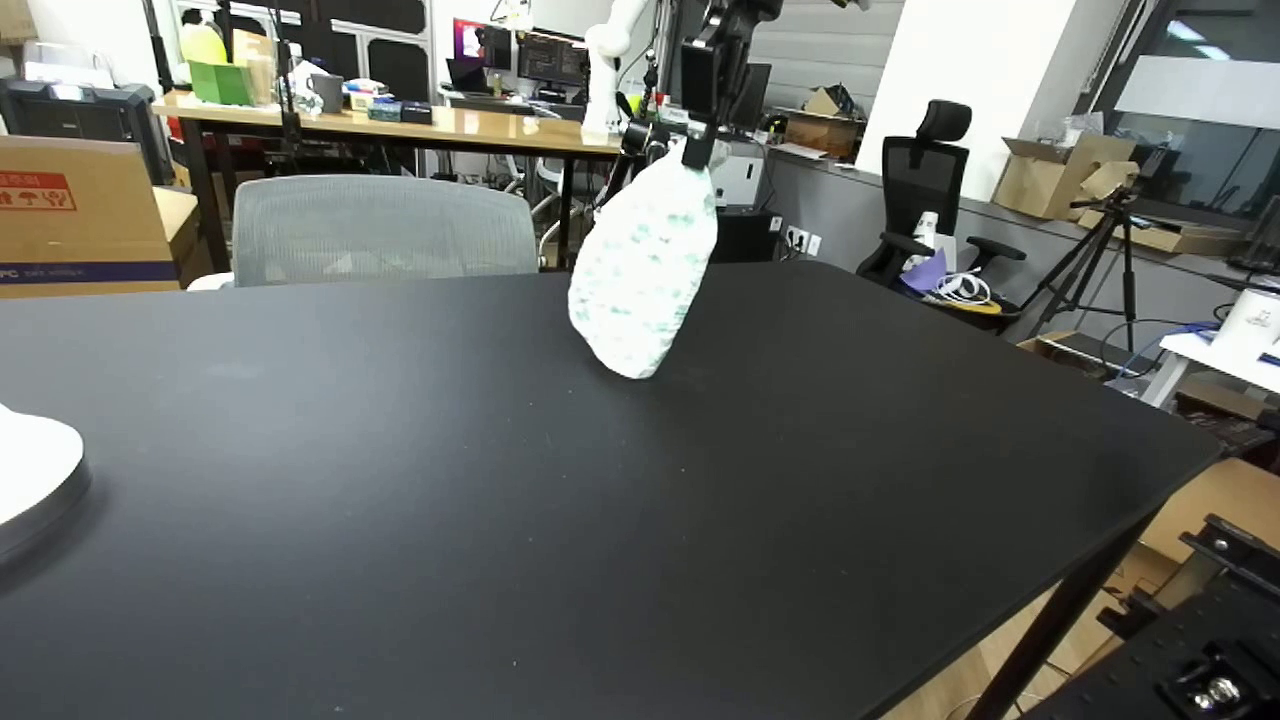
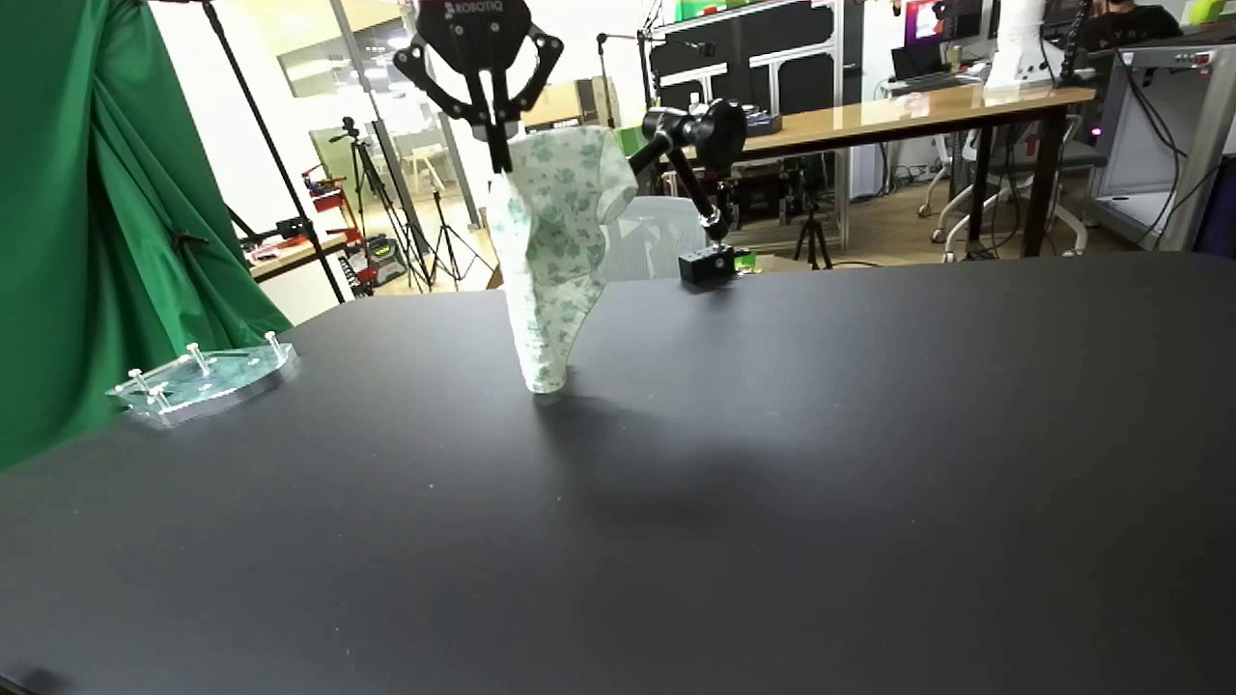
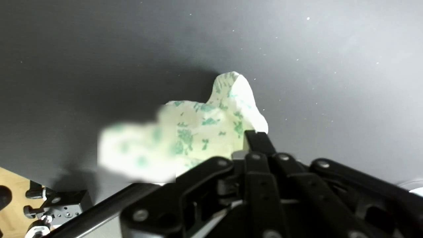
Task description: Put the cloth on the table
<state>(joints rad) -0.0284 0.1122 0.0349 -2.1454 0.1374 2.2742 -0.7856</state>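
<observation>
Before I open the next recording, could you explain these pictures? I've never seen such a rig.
The machine is a robot; what shows is mainly its black fingers and the linkage behind them. They are closed on a patterned cloth, which hangs down toward the table; whether its lower end touches, I can't tell. Two pictures come from cameras standing outside the robot, looking across the table. The wrist view, from a camera on the robot itself, looks past the fingers at the cloth; part of it is blurred. On the table, an exterior view shows a clear plate and, at the far edge, a black stand.
</observation>
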